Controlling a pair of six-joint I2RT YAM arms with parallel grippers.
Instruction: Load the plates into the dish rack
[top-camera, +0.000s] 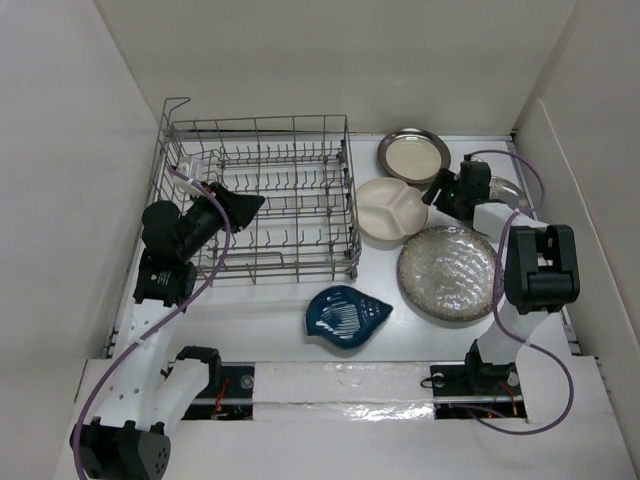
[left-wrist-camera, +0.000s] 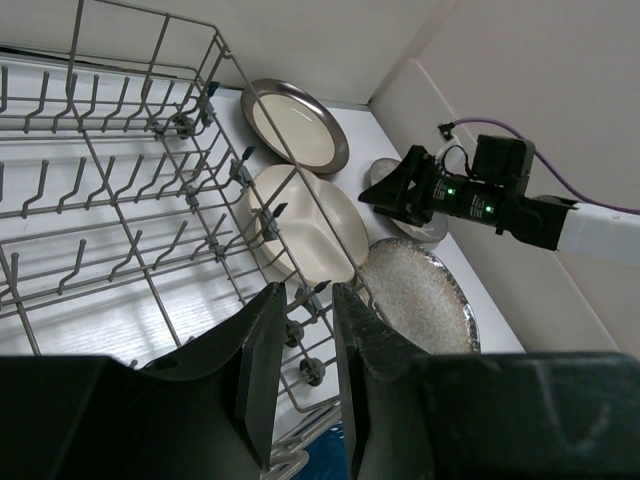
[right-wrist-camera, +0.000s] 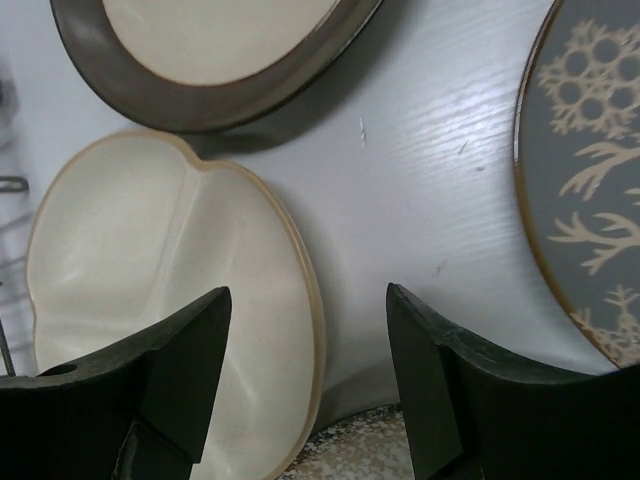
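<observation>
Left gripper (left-wrist-camera: 308, 296) hung over the dish rack (top-camera: 270, 270), fingers (left-wrist-camera: 262, 360) narrowly parted, holding nothing. Right gripper (right-wrist-camera: 305, 295) was moving and closing above the divided plate (top-camera: 390, 210). That plate, the rimmed plate (top-camera: 412, 155), floral plate (right-wrist-camera: 590, 200) and speckled plate (top-camera: 450, 272) lay on the table (top-camera: 260, 310) at the rack's 3 o'clock; the blue dish (top-camera: 345, 315) at 5 o'clock.

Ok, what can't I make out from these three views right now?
Grey floral plate: cut by the right edge in the right wrist view; the right arm covers most of it from above.
Dark blue shell-shaped dish: only a sliver at the left wrist view's bottom edge, behind the left end effector.
Large speckled grey-beige plate: just a strip at the right wrist view's bottom edge.
</observation>
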